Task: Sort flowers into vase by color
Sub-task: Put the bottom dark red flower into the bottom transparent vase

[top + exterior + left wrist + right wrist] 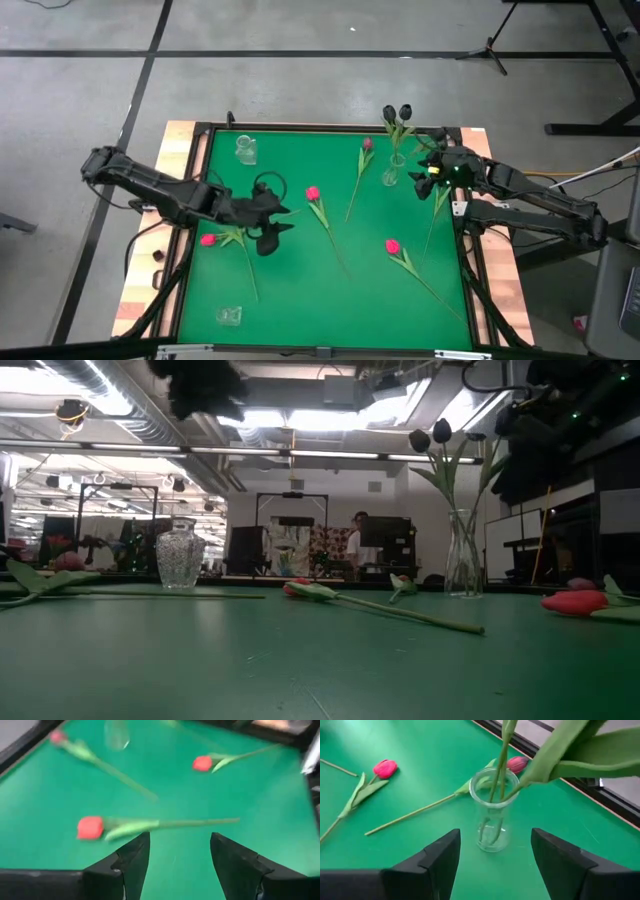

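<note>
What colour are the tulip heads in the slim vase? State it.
Near-black heads, clearest in the high view.

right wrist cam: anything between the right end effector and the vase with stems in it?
Nothing. In the right wrist view, only bare green mat lies between the open right end effector and the tall glass vase.

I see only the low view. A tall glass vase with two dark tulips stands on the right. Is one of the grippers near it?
Observer: Yes. The right gripper hovers just beside the tall vase, with its fingers open and empty.
Operator: And where is the left gripper?
Observer: The left gripper is over the left half of the mat, open, facing a pink-red tulip that lies flat.
Operator: I see only one other vase. Is there another?
Observer: Yes, a small glass vase stands near the front-left corner of the mat.
</note>
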Tool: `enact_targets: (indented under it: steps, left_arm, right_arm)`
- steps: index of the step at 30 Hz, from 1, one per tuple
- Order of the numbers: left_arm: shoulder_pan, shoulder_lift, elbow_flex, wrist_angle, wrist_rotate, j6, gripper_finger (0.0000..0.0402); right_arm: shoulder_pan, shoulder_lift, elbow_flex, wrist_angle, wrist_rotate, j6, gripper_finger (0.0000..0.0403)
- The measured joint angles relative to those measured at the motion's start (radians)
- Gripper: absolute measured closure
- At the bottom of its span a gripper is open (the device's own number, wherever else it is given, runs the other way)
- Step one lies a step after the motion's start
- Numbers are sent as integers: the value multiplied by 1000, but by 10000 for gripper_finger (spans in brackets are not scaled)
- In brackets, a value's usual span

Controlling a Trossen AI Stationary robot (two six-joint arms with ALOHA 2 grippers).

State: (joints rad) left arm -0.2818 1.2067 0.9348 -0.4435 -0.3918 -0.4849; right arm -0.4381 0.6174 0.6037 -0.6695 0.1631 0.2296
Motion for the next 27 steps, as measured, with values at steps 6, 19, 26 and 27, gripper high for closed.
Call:
enact_targets:
  steps: [6,19,26,27]
  left_arm:
    - [-84,-1,0,-203,-46,-180,198]
    - [-174,102,0,-455,-150,-610,198]
    - [-194,226,0,-592,-51,-1069,198]
    - [-197,244,0,-620,-33,-1117,198]
  right_arm:
    - [0,0,0,37,-42,23,160]
    - [0,2,0,41,-82,32,160]
    - [0,2,0,41,-86,32,160]
    - [0,2,0,41,-86,32,160]
